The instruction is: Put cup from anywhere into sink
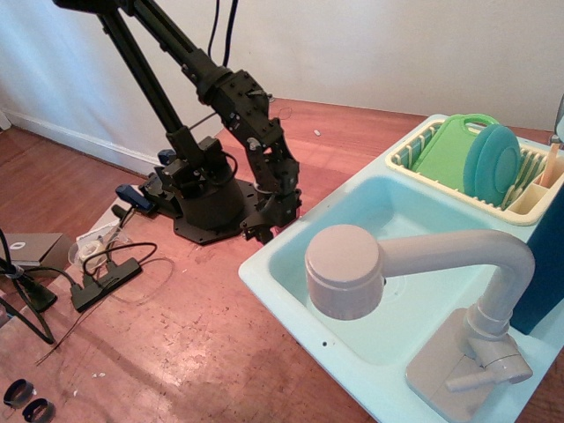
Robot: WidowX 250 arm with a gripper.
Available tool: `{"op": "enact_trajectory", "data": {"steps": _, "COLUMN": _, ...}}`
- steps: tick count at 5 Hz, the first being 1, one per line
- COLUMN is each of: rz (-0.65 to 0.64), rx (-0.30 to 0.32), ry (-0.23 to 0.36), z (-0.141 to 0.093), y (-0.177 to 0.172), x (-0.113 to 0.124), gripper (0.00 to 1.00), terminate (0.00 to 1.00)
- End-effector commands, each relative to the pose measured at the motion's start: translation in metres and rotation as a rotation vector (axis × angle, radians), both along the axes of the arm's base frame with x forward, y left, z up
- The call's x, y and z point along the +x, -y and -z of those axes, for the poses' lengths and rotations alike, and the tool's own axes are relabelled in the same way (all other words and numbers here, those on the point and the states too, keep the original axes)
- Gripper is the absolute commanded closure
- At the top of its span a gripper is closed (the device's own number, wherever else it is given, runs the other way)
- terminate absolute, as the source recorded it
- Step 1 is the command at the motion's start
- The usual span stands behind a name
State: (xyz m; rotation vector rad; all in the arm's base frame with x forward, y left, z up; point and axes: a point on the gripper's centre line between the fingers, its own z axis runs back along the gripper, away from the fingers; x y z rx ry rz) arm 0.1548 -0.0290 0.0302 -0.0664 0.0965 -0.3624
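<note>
aqua sink (pixel 264 269), grey-beige faucet (pixel 423 273), black arm (pixel 238 106)

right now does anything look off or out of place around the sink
Nothing looks spilled or broken. The sink basin is empty, and the dish rack holds its plates upright. The gripper is down low beside the sink's near-left corner and covers the cup, so its state cannot be judged.

Black arm bent sharply downward, gripper (pixel 271 225) low, fingers pointing down, closure unclear
</note>
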Motion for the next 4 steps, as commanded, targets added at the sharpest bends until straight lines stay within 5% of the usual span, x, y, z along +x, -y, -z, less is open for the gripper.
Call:
{"op": "enact_trajectory", "data": {"steps": 1, "rz": 0.03, "rx": 0.038, "ry": -0.066, "z": -0.006, "y": -0.002, "x": -0.016, "gripper": 1.0, "terminate": 0.0}}
{"op": "enact_trajectory", "data": {"steps": 3, "rz": 0.049, "rx": 0.065, "ry": -0.056, "z": -0.018, "y": -0.001, "x": -0.022, "gripper": 1.0, "terminate": 0.0}}
{"op": "enact_trajectory", "data": {"steps": 4, "rz": 0.056, "rx": 0.132, "ry": -0.012, "z": -0.058, "y": -0.016, "x": -0.018, "gripper": 1.0, "terminate": 0.0}}
